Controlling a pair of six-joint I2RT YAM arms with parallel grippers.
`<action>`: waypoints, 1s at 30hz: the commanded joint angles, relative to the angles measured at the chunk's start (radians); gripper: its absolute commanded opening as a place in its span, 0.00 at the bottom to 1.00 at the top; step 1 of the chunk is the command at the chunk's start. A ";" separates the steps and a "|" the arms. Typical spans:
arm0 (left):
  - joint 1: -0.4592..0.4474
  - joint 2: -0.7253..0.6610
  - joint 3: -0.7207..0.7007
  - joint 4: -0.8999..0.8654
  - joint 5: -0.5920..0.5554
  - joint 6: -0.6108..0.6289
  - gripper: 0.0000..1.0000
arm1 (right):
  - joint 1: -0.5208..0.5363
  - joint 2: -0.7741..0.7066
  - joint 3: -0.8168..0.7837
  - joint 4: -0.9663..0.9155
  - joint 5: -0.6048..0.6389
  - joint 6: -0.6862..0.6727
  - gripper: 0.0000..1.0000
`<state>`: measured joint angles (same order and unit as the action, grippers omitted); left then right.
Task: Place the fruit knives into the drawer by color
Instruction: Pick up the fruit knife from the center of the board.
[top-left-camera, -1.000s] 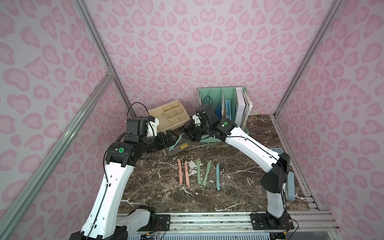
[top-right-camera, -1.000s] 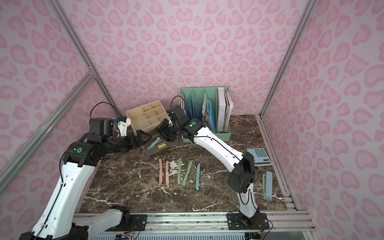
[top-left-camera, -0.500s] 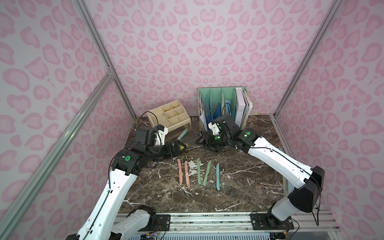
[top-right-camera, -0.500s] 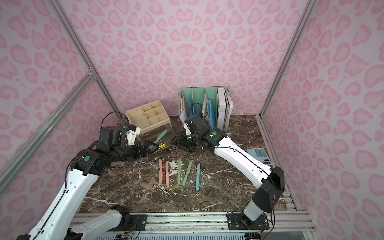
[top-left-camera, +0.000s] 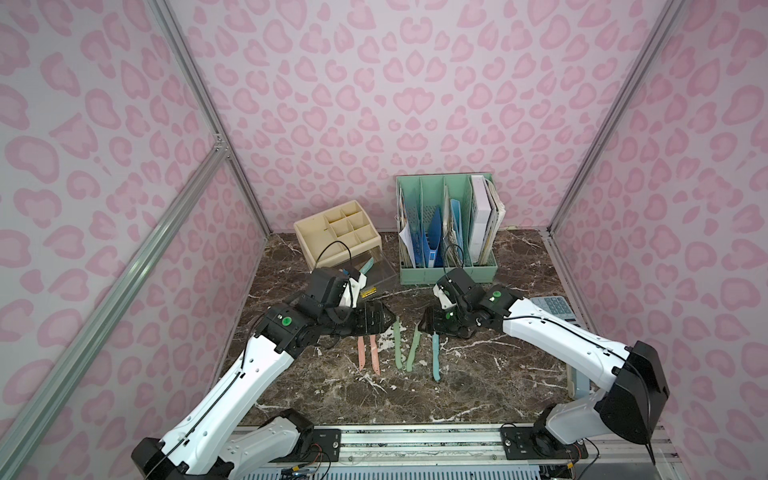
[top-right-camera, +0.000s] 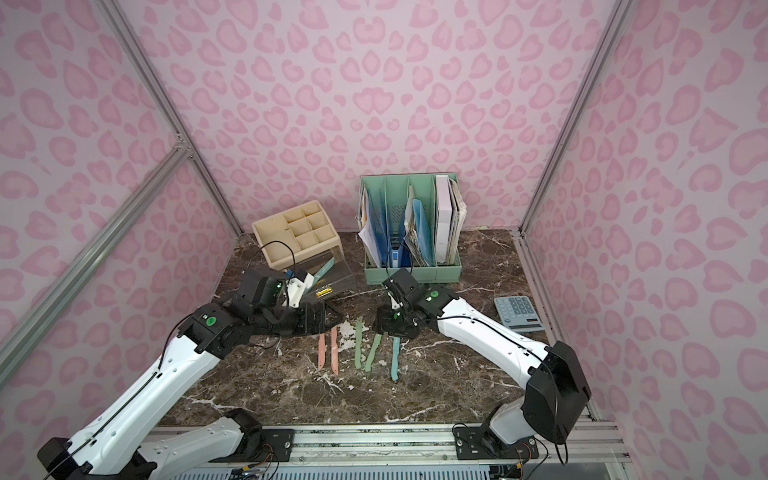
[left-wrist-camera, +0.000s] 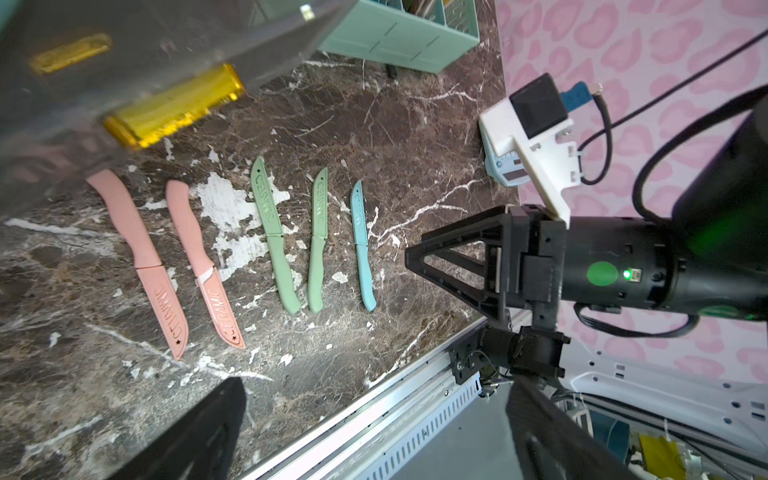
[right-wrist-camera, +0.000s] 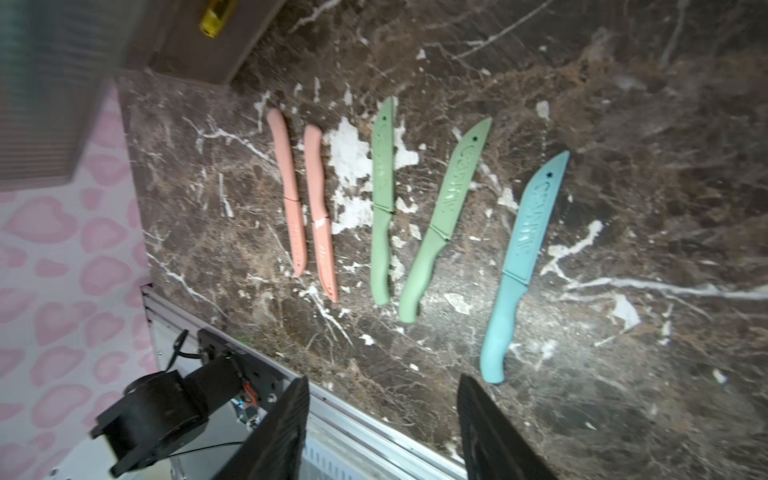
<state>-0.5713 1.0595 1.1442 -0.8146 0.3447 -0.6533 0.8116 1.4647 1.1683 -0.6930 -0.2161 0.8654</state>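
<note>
Hovering well above the handle ends of the two pink knives (top-left-camera: 360, 353), the left tool (top-left-camera: 380, 319) has its jaws spread wide and empty, which I read as readiness to drop onto a handle rather than a sheathed blade. The right tool (top-left-camera: 428, 321) hangs opposite it, above the blade tip of the teal knife (top-left-camera: 435, 357). The two green knives (top-left-camera: 398, 347) lie on the table (top-left-camera: 478, 374) between the tools. The five lie grouped by colour, likely so each colour goes in together. The other teal knife (top-left-camera: 366, 265) already sits in the clear drawer (top-left-camera: 384, 272) beyond the left tool. From above, the right tool's jaws are hard to judge. Its own camera shows the fingers (right-wrist-camera: 278, 432) parted with nothing between them. Only the wrist cameras make out raised lettering on the sheaths.
</note>
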 joint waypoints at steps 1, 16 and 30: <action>-0.026 -0.009 -0.037 0.077 -0.044 -0.019 0.99 | 0.000 -0.002 -0.057 0.031 0.055 -0.054 0.60; -0.123 -0.066 -0.264 0.249 -0.092 -0.011 0.99 | 0.036 0.115 -0.203 0.106 0.118 -0.147 0.60; -0.162 -0.123 -0.379 0.350 -0.107 0.001 0.99 | 0.131 0.239 -0.178 0.081 0.295 -0.151 0.48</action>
<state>-0.7322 0.9421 0.7692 -0.4934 0.2520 -0.6647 0.9329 1.6871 0.9833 -0.5976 0.0063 0.7101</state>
